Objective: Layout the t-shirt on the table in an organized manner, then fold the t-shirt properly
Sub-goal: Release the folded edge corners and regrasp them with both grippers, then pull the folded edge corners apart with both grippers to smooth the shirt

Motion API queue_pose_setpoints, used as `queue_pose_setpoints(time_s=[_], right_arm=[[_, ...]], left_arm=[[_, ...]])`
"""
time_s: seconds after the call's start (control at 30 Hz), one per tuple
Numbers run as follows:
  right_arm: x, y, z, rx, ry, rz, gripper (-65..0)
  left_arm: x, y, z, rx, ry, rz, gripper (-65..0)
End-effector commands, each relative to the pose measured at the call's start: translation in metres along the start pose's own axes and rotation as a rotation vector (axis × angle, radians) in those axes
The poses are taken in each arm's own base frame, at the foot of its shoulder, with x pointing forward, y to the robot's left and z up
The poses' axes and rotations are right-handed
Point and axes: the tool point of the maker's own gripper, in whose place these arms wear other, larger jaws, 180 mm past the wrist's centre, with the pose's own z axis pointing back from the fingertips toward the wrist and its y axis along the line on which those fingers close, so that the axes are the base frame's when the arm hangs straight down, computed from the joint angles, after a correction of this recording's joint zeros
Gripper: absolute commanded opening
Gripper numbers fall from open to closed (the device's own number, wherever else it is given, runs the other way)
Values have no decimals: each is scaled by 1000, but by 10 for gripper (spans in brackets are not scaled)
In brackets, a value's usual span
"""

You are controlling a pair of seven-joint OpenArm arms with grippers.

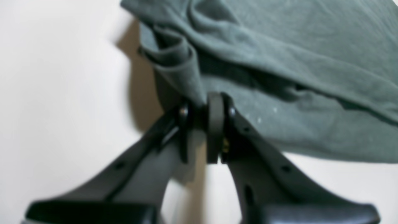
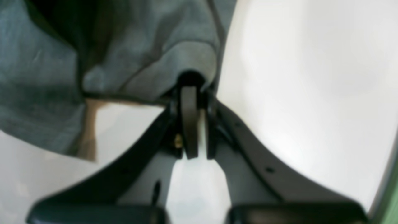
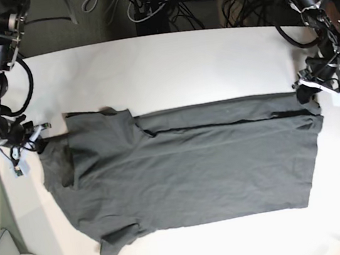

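Grey cotton, the shirt [image 3: 188, 163] lies spread across the table [image 3: 167, 64], its far long edge folded over. We see our left gripper [image 1: 203, 107] pinching its hem corner and our right gripper [image 2: 193, 90] clamped on a shoulder edge.

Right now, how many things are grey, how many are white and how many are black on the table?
Grey: 1, the t-shirt
White: 1, the table
Black: 2, the left gripper and the right gripper, each pinching an edge of the t-shirt
Total: 4
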Motion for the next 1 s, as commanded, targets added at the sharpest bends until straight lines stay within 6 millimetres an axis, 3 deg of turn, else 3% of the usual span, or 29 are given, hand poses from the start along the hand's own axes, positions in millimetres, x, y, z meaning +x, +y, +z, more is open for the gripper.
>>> queue_pose_setpoints(time_s=[0.0,0.1,0.23,0.4,0.57,0.87,0.97], right_arm=[[3,-13,8,-31,5,21,-650],[-6,-13,8,-30,20,21,-650],[-21,-11,8,-26,47,17,-650],[-28,-17,28,-75,25,29,-650],[-34,-13,40,-90,23,70,-650],[-35,-13,39,-88,26,70,-650],[-35,-9,37,-81,22,65,-650]], left_arm=[[13,3,2,6,-13,-23,-567],[-7,6,6,9,63,-29,-567],[2,11,20,34,65,-89,-568],[6,12,33,56,84,-147,-568],[7,30,47,107,93,-111,-568],[13,27,42,100,72,-96,-563],[27,24,37,100,50,-95,-486]])
